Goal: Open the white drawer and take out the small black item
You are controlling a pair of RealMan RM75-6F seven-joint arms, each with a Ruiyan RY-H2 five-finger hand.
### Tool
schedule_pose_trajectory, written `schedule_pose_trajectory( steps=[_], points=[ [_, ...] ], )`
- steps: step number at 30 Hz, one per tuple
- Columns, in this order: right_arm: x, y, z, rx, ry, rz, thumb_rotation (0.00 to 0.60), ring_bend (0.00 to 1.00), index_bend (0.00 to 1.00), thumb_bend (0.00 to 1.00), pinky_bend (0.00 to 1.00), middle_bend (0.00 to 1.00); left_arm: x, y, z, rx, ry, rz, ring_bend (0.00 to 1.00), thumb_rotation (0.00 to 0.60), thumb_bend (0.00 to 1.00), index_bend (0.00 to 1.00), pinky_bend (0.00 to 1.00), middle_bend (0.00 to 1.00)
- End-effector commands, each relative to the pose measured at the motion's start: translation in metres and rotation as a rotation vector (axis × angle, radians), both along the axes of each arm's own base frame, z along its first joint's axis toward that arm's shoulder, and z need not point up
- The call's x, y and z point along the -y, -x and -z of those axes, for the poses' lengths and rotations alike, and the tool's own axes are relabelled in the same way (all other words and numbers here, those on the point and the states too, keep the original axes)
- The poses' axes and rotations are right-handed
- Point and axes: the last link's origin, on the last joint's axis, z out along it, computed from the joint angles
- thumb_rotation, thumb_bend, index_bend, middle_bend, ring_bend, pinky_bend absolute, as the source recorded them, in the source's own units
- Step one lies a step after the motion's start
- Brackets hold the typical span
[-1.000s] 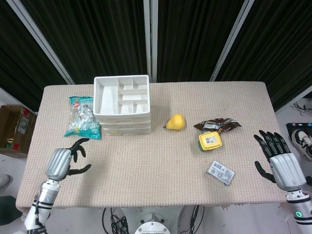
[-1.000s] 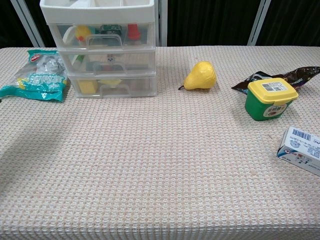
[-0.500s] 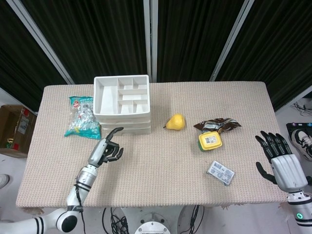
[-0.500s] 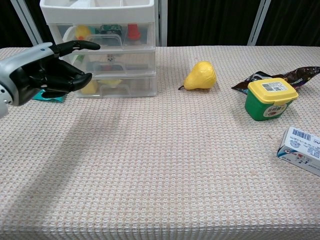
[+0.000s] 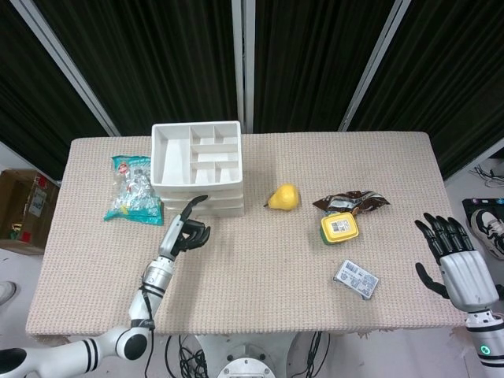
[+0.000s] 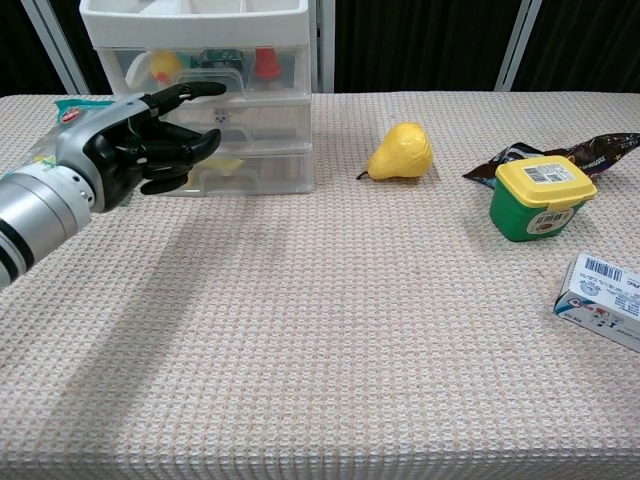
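The white three-drawer unit (image 5: 197,169) (image 6: 205,95) stands at the back left with all drawers closed. Through the top drawer's clear front I see a dark item (image 6: 214,58) between a yellow thing and a red thing. My left hand (image 5: 185,228) (image 6: 140,145) hovers just in front of the drawers and holds nothing. One finger is stretched toward the top drawer's handle (image 6: 215,76), and the others are curled in. Whether it touches the handle I cannot tell. My right hand (image 5: 457,264) is at the table's right edge, fingers spread and empty, and is absent from the chest view.
A teal snack bag (image 5: 134,197) lies left of the drawers. A yellow pear (image 5: 283,197) (image 6: 402,151) sits mid-table. At the right are a brown wrapper (image 5: 354,201), a green tub with a yellow lid (image 5: 339,227) (image 6: 541,197) and a white box (image 5: 356,279) (image 6: 605,300).
My left hand has travelled from the table's front left up to the drawer fronts, curling its fingers and stretching one out. The right hand has barely shifted.
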Motion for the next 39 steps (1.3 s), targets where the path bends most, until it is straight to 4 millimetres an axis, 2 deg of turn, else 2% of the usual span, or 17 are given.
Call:
schedule_pose_trajectory(
  steps=[1, 17, 24, 32, 39],
  points=[
    [0.0, 0.001, 0.0, 0.0, -0.001, 0.004, 0.6, 0.0, 0.0, 0.33, 0.0, 0.0, -0.003, -0.001, 0.002, 0.004, -0.001, -0.006, 1.0, 0.6, 0.46, 0.12, 1.0, 0.88],
    [0.001, 0.003, 0.001, -0.004, 0.001, 0.022, 0.6, 0.0, 0.0, 0.33, 0.0, 0.0, -0.016, -0.011, 0.009, 0.085, 0.008, 0.01, 1.0, 0.6, 0.47, 0.15, 1.0, 0.88],
    [0.001, 0.002, 0.001, -0.005, -0.001, 0.023, 0.6, 0.0, 0.0, 0.33, 0.0, 0.0, -0.023, -0.01, 0.009, 0.164, 0.03, -0.024, 1.0, 0.6, 0.48, 0.24, 1.0, 0.88],
    [0.001, 0.002, 0.002, -0.007, -0.002, 0.026, 0.6, 0.0, 0.0, 0.33, 0.0, 0.0, -0.022, -0.004, 0.009, 0.21, 0.042, -0.041, 1.0, 0.6, 0.48, 0.41, 1.0, 0.88],
    [0.001, 0.001, 0.005, -0.008, -0.009, 0.028, 0.6, 0.0, 0.0, 0.33, 0.0, 0.0, -0.012, 0.002, 0.011, 0.227, 0.048, -0.032, 1.0, 0.6, 0.48, 0.45, 1.0, 0.88]
  ],
)
